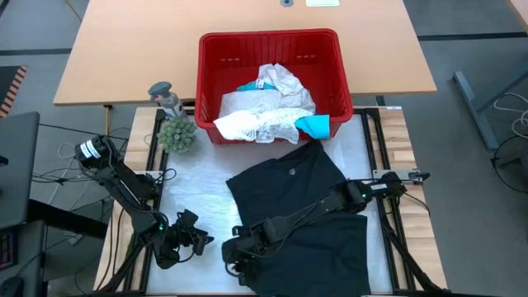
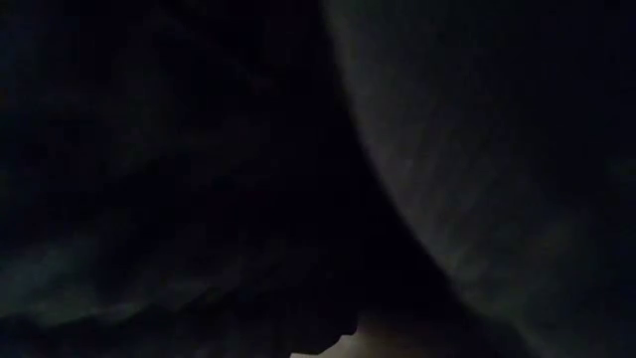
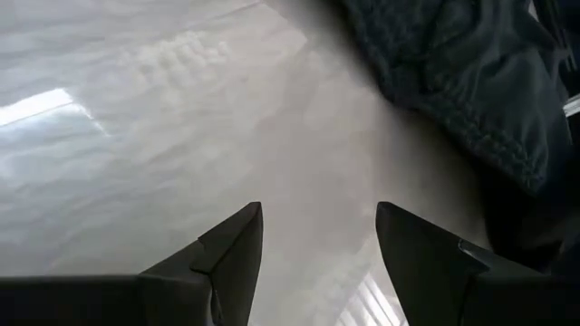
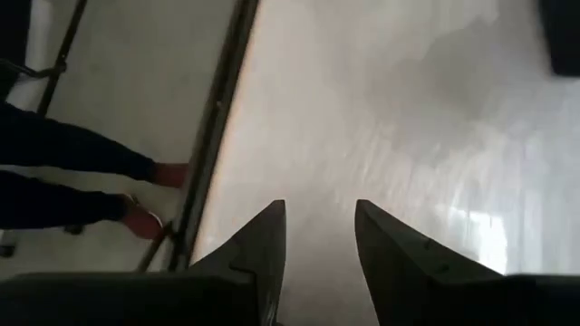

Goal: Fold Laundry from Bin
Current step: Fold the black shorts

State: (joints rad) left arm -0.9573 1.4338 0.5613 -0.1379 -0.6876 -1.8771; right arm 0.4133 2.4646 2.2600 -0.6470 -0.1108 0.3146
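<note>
left end effector (image 1: 200, 242): fingers apart, empty, low over tabletop (image 1: 198, 186)
right end effector (image 1: 233, 262): fingers apart, at black garment (image 1: 301, 214) near edge
bin (image 1: 272, 41): white and teal laundry inside

Floor (image 1: 478, 157): grey, with cables at both sides
Far table (image 1: 132, 49): light wood
Table (image 1: 198, 177): white cover, glare streaks
</note>
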